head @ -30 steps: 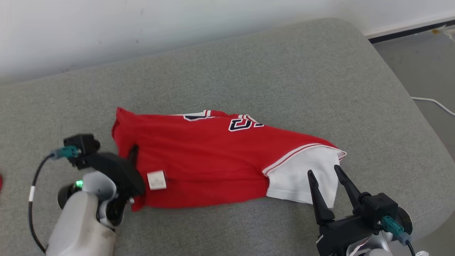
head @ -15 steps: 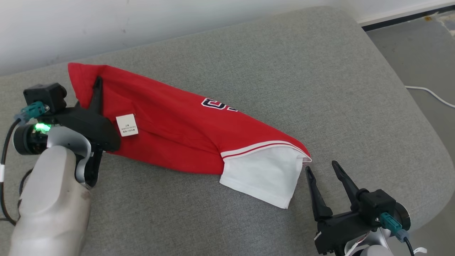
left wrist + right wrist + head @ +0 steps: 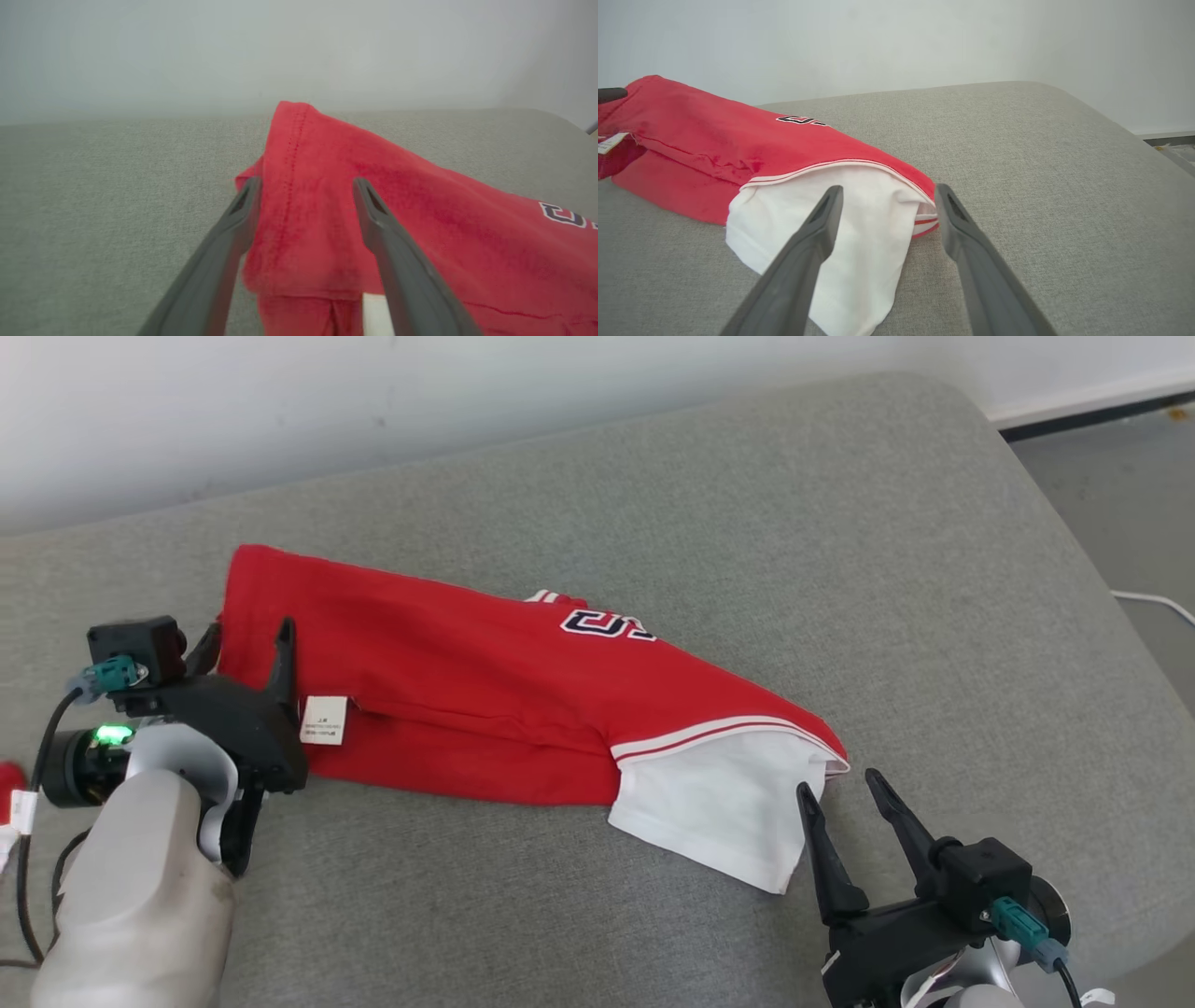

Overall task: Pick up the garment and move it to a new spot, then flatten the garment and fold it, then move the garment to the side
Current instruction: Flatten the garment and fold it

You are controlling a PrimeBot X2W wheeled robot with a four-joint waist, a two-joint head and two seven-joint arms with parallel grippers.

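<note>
A red shirt (image 3: 485, 709) sprawls on a grey cushion (image 3: 747, 523) against a white wall (image 3: 373, 392). The left gripper (image 3: 247, 635) at 9 o'clock and the right gripper (image 3: 837, 784) at 5 o'clock both gape, holding nothing.

Big grey woven-fabric cushion (image 3: 709, 495) with rounded corners, pretty much bare on the far and right side. Lying on it is a red cotton jersey (image 3: 467, 709), stretched from far left to near right. There's a white panel (image 3: 719, 812) at its near-right end and a small white label (image 3: 323, 721) toward the left.
</note>
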